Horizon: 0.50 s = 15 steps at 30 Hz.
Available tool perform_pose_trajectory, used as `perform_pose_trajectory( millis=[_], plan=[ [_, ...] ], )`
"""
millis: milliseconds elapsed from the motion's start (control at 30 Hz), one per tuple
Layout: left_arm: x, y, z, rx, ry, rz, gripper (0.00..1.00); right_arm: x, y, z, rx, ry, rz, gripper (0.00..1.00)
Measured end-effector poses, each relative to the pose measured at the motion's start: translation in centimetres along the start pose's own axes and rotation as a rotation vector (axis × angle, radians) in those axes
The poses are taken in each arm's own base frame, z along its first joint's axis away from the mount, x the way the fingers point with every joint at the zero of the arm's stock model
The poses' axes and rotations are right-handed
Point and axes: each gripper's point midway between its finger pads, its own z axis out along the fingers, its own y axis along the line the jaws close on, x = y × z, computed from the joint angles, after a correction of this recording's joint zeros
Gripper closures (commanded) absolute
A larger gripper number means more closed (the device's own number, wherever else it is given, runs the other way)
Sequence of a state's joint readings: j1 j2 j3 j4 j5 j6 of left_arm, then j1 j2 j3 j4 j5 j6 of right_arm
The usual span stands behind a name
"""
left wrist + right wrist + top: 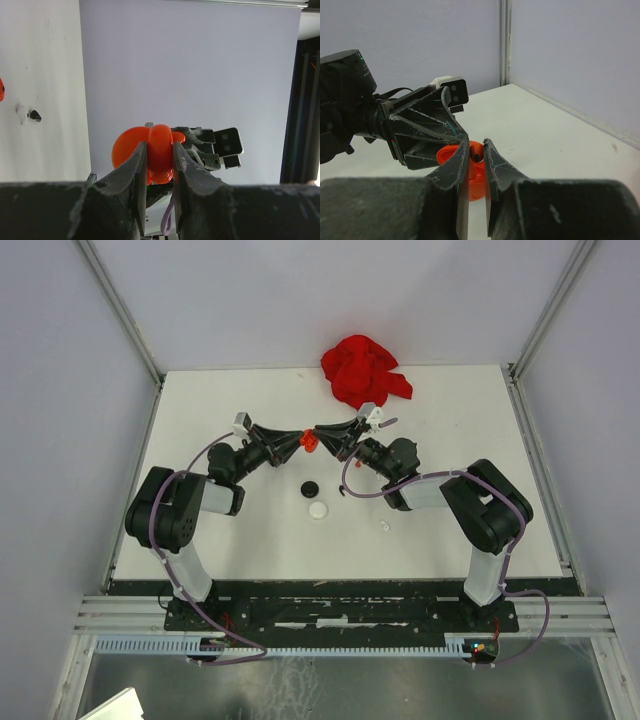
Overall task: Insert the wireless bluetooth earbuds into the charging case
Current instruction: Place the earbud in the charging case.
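Note:
Both grippers meet above the middle of the table. My left gripper is shut on an orange charging case, whose round lid stands open to one side. My right gripper is shut on a red earbud with a dark tip, held right at the case. A tiny white earbud lies on the table near the right arm.
A black disc and a white disc lie on the white table in front of the grippers. A crumpled red cloth sits at the far edge. Grey walls enclose the table on three sides.

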State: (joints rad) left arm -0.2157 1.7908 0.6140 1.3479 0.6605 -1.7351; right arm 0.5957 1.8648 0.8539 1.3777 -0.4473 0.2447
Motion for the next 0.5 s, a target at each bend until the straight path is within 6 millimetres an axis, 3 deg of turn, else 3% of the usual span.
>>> perform_pose_trajectory(
  millis=[500],
  plan=[
    [-0.01,-0.56,0.00,0.017,-0.002,-0.024,0.97,0.27,0.15,-0.41,-0.001,0.001,-0.005,0.98]
  ],
)
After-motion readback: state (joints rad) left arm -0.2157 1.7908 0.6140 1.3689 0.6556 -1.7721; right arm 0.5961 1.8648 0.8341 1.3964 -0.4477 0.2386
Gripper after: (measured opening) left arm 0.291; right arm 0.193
